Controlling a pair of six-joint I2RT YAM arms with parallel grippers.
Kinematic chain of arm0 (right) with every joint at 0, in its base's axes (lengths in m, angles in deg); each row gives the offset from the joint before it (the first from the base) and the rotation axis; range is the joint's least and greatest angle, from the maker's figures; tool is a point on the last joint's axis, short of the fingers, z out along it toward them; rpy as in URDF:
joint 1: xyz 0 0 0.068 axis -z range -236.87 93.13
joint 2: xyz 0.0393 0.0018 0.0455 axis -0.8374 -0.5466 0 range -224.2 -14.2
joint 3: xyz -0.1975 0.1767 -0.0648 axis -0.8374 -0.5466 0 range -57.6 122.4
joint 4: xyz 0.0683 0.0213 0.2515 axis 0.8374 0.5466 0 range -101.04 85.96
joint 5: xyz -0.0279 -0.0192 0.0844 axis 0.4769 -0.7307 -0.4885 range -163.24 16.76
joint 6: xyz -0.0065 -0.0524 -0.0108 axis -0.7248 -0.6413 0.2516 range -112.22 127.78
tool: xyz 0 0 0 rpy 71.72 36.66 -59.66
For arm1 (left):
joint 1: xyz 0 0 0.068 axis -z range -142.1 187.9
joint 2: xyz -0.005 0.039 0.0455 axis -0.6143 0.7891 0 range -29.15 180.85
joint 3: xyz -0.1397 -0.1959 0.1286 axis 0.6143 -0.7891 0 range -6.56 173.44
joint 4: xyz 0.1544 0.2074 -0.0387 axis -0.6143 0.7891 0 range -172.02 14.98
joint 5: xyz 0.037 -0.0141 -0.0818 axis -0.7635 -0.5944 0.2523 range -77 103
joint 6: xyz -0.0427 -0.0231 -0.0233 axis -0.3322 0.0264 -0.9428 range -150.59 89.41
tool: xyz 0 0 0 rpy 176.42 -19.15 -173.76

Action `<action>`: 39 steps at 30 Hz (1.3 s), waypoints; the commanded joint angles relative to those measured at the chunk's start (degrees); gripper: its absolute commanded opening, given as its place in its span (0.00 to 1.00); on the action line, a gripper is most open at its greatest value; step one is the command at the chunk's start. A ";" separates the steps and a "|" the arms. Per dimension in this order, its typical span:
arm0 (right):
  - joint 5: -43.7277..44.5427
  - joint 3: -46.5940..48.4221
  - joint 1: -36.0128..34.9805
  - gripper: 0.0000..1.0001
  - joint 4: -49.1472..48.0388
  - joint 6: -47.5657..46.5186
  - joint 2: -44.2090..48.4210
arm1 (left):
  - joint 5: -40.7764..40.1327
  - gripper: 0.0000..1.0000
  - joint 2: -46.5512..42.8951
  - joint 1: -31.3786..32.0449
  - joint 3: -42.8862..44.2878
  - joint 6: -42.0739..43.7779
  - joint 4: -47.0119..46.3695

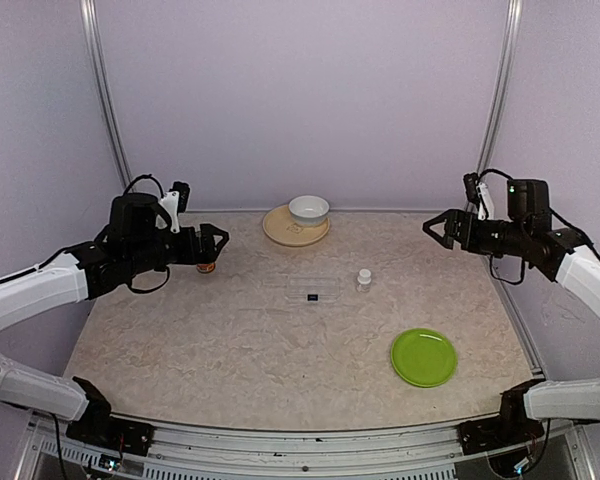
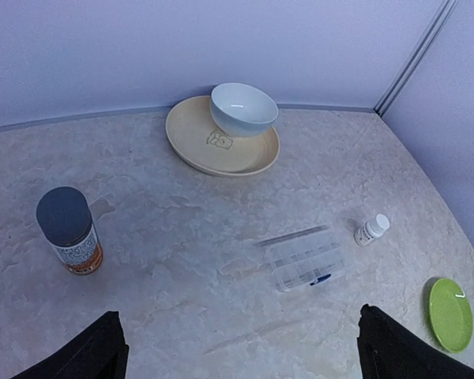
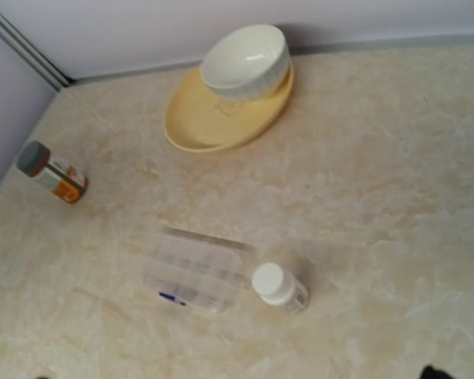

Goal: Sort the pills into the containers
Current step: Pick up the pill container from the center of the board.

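The sorting looks unstarted: the clear pill box [image 1: 305, 288] lies mid-table just beside a small white-capped bottle [image 1: 364, 279], no pills can be made out anywhere, and the left gripper [image 1: 220, 240] and right gripper [image 1: 432, 227] hover well apart, jaws spread and empty.

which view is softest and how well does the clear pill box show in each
Right wrist: softest, whole frame blurred, the pill box a faint outline. Left wrist: sharpest, compartments readable, a glare streak on the white bowl. Top external: even light, box nearly lost against the marbled table.
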 commanded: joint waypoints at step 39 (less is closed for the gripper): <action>14.43 -11.36 -13.74 0.94 -10.43 -7.79 -8.38 | -3.55 0.99 33.76 19.36 21.54 7.85 -0.79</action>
